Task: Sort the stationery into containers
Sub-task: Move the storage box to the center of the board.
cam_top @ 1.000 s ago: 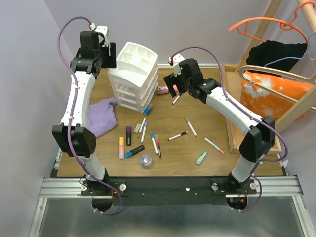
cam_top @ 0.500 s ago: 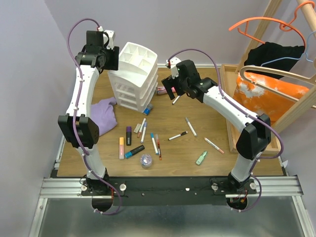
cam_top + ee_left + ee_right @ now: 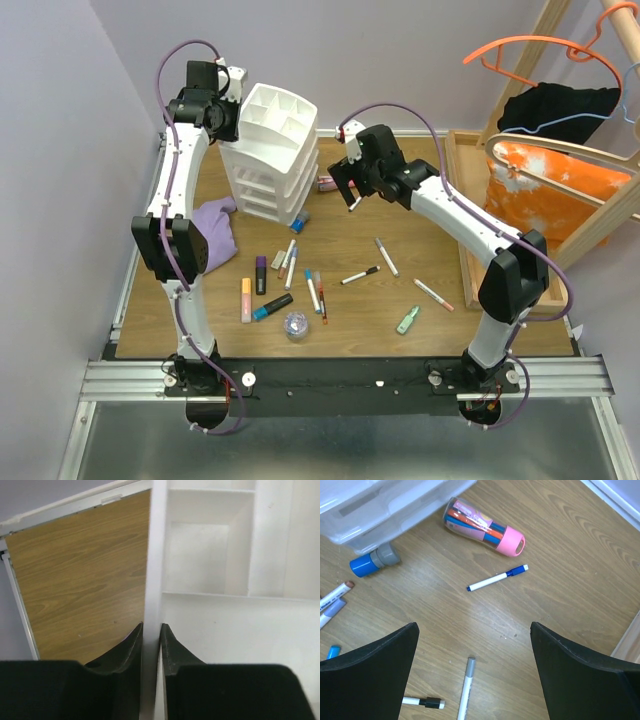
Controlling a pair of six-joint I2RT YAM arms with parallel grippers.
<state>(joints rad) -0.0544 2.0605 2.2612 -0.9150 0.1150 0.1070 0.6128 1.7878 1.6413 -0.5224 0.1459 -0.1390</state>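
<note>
steadying the organiser, lining up on a pen

top view: the white organiser (image 3: 270, 150) stands at the upper left of the worktop (image 3: 350, 310), its top compartments empty. loose pens (image 3: 312, 290) lie scattered across the lower centre, with a purple cloth (image 3: 205, 235) to their left. the left jaws sit at the organiser's top left rim; the right jaws hang just right of its base.

left wrist view: the left jaws are nearly together, closed onto the organiser's thin outer wall. that wall is stiff plastic, but the unit looks light enough to slide.

right wrist view: the right jaws are wide apart and empty. a blue-capped white pen (image 3: 497, 578) lies centre frame, below a pink-capped tube (image 3: 482, 526). the pen looks light, rigid and smooth, and will likely roll. pinching across mid-barrel seems the safest hold.
</note>
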